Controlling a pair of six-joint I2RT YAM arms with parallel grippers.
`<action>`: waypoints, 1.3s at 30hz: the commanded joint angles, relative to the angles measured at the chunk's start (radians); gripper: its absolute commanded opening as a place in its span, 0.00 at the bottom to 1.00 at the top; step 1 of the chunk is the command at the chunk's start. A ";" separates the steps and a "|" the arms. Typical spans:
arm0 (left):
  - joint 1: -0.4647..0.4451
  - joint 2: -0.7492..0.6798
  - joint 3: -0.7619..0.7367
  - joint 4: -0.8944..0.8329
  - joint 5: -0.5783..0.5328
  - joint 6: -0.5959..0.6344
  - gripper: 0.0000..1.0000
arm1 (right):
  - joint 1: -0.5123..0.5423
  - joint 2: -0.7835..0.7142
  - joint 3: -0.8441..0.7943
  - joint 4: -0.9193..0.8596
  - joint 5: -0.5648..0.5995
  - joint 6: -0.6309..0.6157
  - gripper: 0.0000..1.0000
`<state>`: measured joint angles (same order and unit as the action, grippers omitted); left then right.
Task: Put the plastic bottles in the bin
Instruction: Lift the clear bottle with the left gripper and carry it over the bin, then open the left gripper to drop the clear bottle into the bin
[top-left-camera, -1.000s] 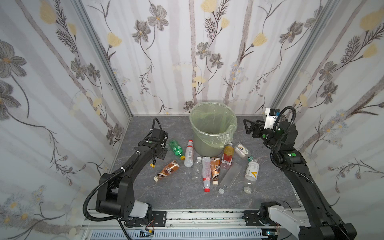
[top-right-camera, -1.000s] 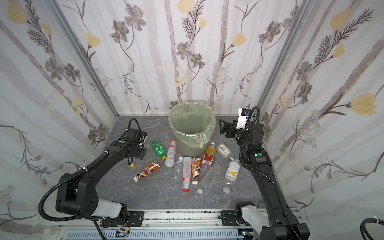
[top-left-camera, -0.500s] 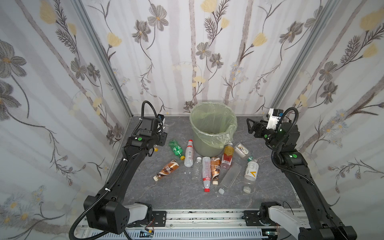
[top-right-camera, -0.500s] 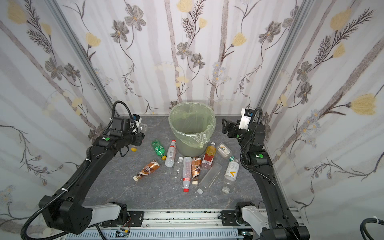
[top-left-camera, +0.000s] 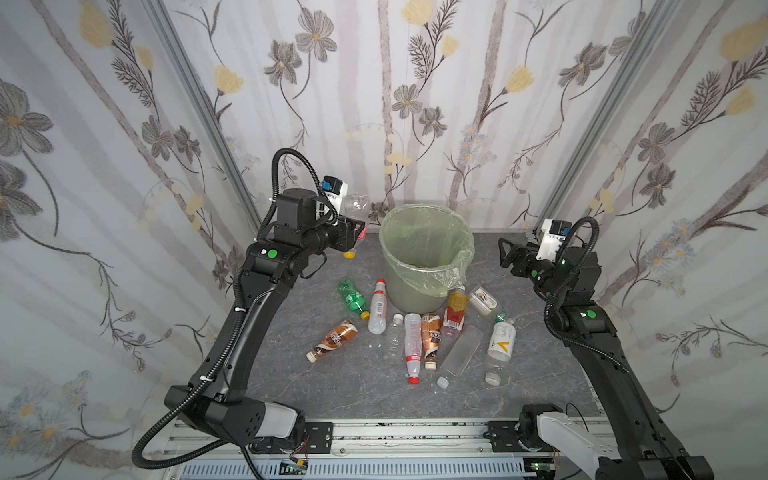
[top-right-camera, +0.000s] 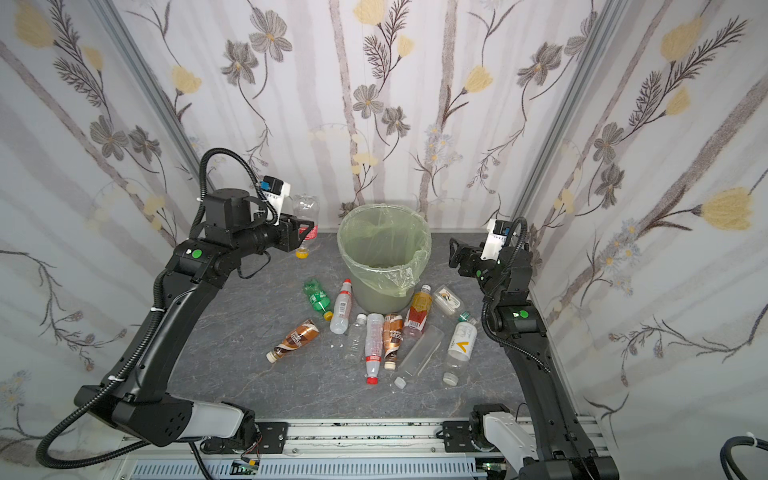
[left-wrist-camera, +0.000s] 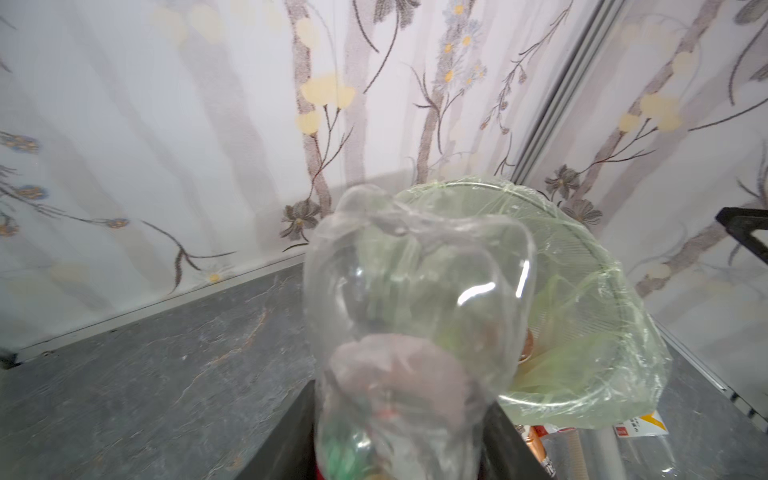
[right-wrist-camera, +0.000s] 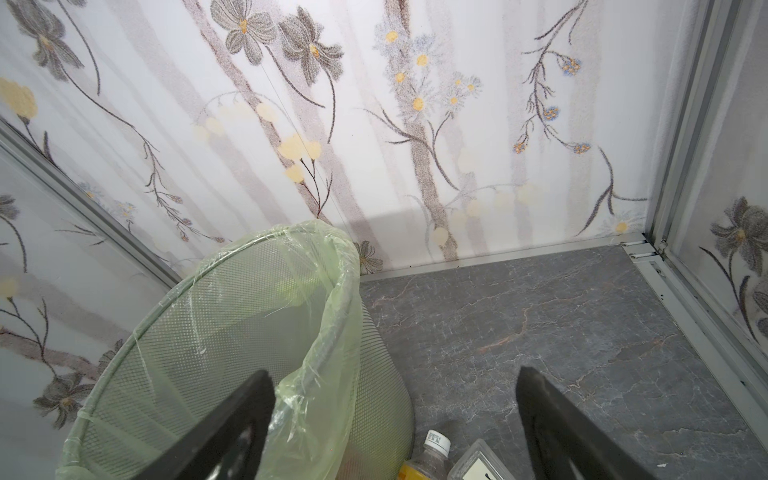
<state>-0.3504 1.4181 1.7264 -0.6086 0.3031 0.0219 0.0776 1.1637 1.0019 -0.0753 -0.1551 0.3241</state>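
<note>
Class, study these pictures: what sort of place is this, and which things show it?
Probably a robot test booth, not a home: two arms bolted to a rail, flower-papered panels boxing in a grey table, plastic bottles strewn round a lined bin.

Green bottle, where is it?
In both top views the green bottle lies on the table, left of the bin, next to a red-capped clear bottle.

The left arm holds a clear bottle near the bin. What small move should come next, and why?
Probably swing the left arm toward the bin until the bottle hangs over its opening. The jaws hold it raised, cap down, but beside the rim, not over it.
</note>
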 joint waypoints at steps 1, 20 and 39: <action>-0.040 0.034 0.047 0.059 0.047 -0.042 0.50 | -0.001 0.001 -0.003 -0.004 0.022 -0.011 0.91; -0.163 0.312 0.172 0.237 0.049 -0.330 0.45 | -0.001 0.010 -0.036 -0.049 0.104 -0.063 0.91; -0.206 0.360 0.118 0.250 0.000 -0.334 0.52 | -0.001 0.118 -0.043 -0.084 0.149 -0.063 0.91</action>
<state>-0.5556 1.7802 1.8484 -0.3946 0.2901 -0.2958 0.0772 1.2705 0.9604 -0.1642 -0.0196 0.2680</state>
